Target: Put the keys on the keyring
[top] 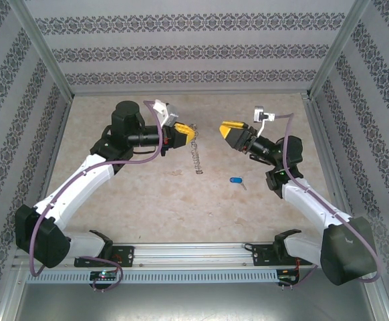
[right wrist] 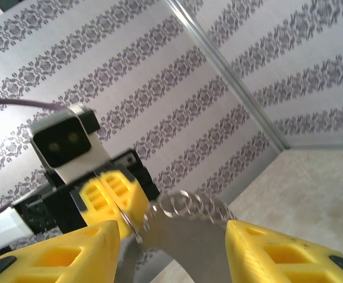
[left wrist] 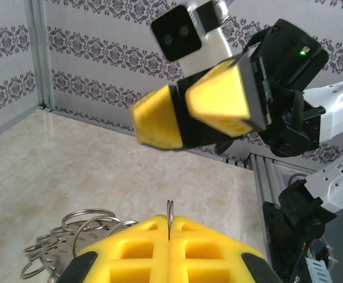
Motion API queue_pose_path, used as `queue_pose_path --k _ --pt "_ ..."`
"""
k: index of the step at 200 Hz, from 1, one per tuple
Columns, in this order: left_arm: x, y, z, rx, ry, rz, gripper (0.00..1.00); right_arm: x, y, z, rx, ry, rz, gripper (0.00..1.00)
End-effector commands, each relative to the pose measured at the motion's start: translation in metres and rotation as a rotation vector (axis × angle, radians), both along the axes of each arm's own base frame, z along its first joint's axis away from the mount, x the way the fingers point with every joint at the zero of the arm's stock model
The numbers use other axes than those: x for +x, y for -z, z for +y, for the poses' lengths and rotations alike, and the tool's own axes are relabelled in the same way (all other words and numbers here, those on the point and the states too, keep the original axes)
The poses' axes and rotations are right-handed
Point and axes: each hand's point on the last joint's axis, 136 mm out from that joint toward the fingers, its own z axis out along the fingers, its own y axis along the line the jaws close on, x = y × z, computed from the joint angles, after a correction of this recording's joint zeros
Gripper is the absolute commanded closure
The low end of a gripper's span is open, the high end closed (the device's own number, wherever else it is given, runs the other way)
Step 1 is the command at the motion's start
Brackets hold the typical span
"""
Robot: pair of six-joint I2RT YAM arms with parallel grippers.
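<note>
Patterned walls (top: pixel 181 50) hem your table (top: pixel 141 200). Left gripper (top: pixel 189 133) is clamped tight on the keyring (top: pixel 196 159), which dangles toward 6 o'clock; right gripper (top: pixel 224 128) stands partly open, empty. Reach carelessly and you may snag the hanging loop. Blue key (top: pixel 235 180) lies on the table at the loop's 4 o'clock, unobstructed.

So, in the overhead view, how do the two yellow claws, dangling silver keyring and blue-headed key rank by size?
Largest: the thin silver chain-like keyring.
Then the left yellow claw and right yellow claw, which look alike.
Smallest: the blue-headed key.
</note>
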Motion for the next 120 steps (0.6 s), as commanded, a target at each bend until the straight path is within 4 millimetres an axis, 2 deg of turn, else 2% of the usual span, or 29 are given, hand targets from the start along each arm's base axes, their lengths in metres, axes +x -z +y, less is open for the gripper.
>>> queue_pose_path --k 1,60,120 --pt "-0.008 -0.022 -0.005 -0.002 0.06 -0.107 1.0 -0.013 0.005 0.004 -0.023 -0.074 -0.001 0.49" --pt "-0.006 -0.022 -0.011 0.034 0.121 -0.072 1.0 -0.023 0.007 0.02 -0.086 -0.209 -0.056 0.51" --pt "-0.01 -0.02 -0.014 0.067 0.173 -0.015 1.0 -0.022 -0.007 0.024 -0.103 -0.229 -0.117 0.55"
